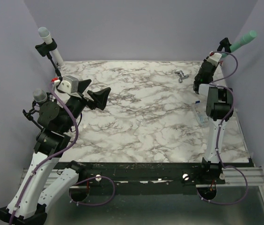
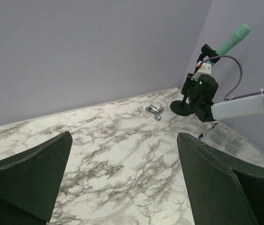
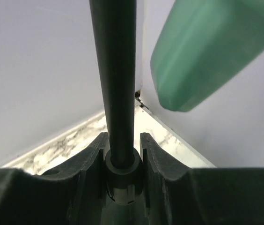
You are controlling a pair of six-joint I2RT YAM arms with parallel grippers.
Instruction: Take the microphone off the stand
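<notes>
My right tool (image 3: 124, 159) clamps the stand pole (image 3: 115, 70), apparently to move it, with the green microphone (image 3: 207, 51) just above and right of it, while my left tool (image 2: 122, 154) hangs open, far off.

Three microphones are counted: the far-left microphone (image 1: 45, 35), grey-headed; the near-left microphone (image 1: 40, 95), also grey-headed; and the green microphone (image 1: 243, 41) at the far right. Three stands are recorded, one to each microphone: the far-left stand (image 1: 52, 58), the near-left stand (image 1: 27, 112), which is largely hidden, and the far-right stand (image 1: 223, 45). Two arms are noted, the left arm (image 1: 52, 136) and the right arm (image 1: 215, 136), with one gripper on each: the left gripper (image 2: 123, 140) and the right gripper (image 3: 122, 159). One small metal fitting (image 1: 182, 75) and one clear packet (image 1: 200, 112) are logged on the single marble table (image 1: 146, 122).
</notes>
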